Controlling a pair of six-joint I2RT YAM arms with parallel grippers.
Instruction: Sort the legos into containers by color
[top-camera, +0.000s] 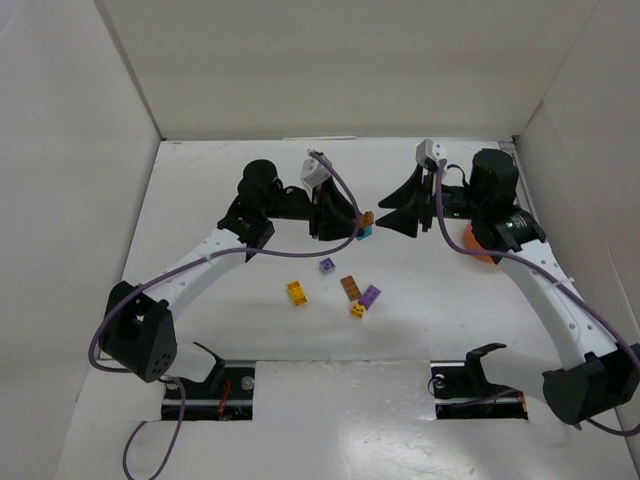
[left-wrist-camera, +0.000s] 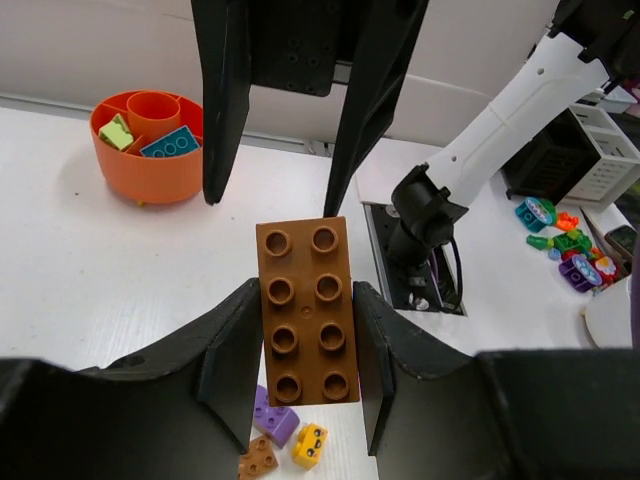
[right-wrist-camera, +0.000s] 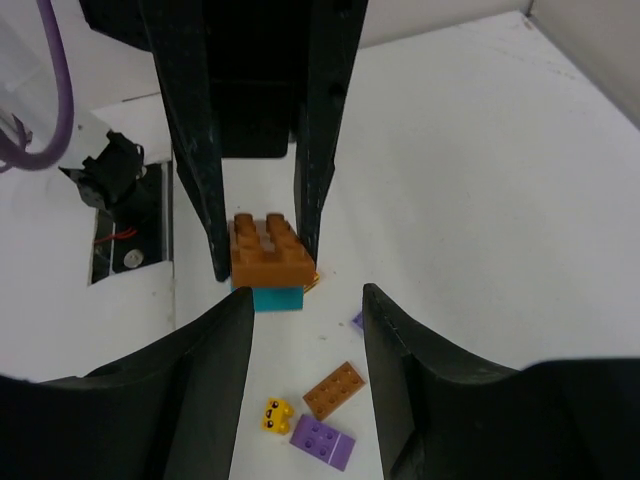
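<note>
My left gripper (top-camera: 358, 222) is shut on a brown eight-stud brick (left-wrist-camera: 305, 315), with a finger pressed on each long side. In the right wrist view this brown brick (right-wrist-camera: 268, 250) sits stacked on a teal brick (right-wrist-camera: 276, 297), high over the table. My right gripper (top-camera: 383, 210) faces it from the right, open and empty, its jaws about half apart (right-wrist-camera: 305, 345). The orange bowl (left-wrist-camera: 148, 150) holds a pale green and a teal brick in its compartments. In the top view the bowl (top-camera: 478, 245) is mostly hidden behind the right arm.
Loose bricks lie on the table nearer the arm bases: a brown plate (right-wrist-camera: 335, 390), a purple brick (right-wrist-camera: 322, 442), a small yellow one (right-wrist-camera: 275, 415), another yellow one (top-camera: 297, 292) and a small purple one (top-camera: 327, 265). White walls enclose the table.
</note>
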